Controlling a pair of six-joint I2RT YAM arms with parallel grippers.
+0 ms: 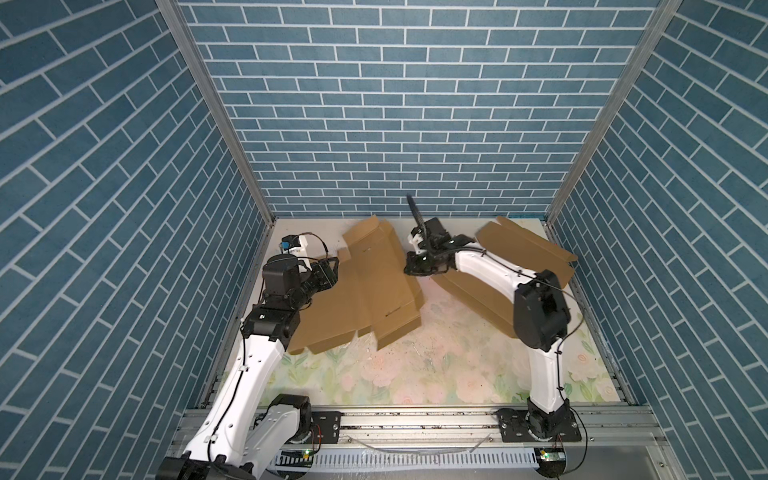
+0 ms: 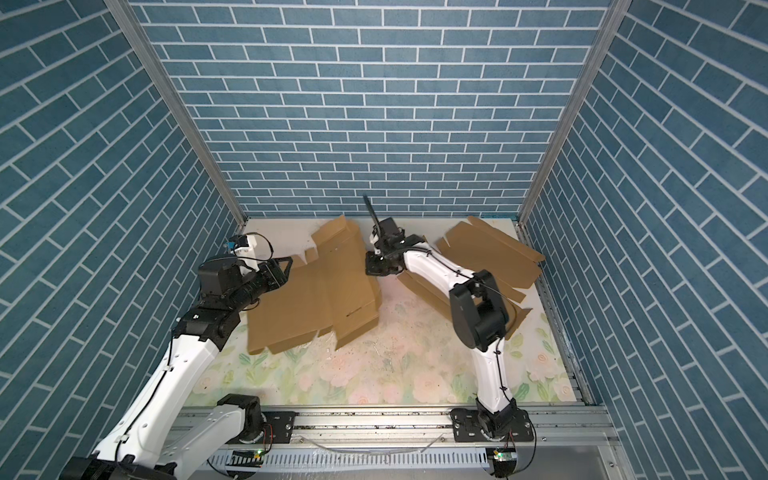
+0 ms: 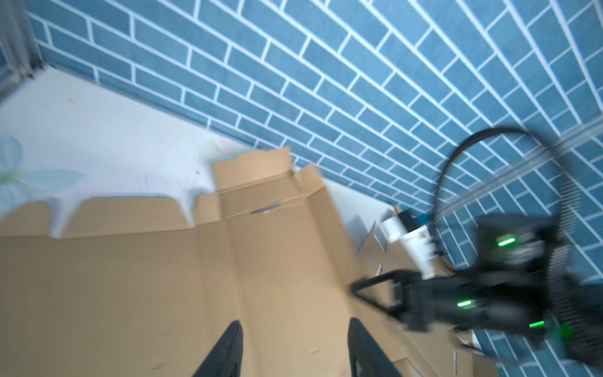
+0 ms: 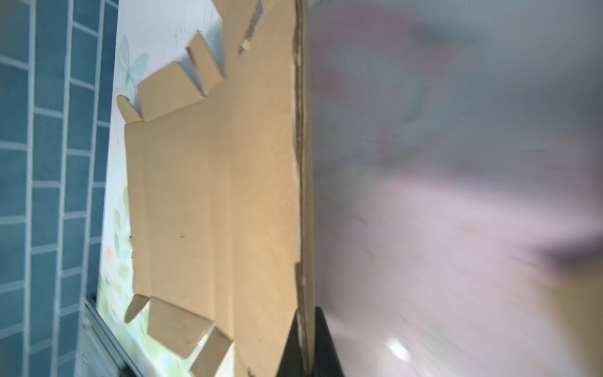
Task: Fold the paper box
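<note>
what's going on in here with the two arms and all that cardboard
Two robot arms are working on flat cardboard box blanks on a floral table. The right gripper is shut on the left blank, pinching its edge nearest the middle of the table. The left gripper is open over the left blank and grips nothing. Neither blank has been folded into a box yet.

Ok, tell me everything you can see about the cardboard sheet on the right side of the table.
The cardboard sheet is a plain brown, unfolded box blank with straight score lines and small cut flaps at two ends, some bent up. It lies at the far right of the floral table, partly hidden under the right arm. The right pincer is shut on the other sheet's inner edge.
</note>
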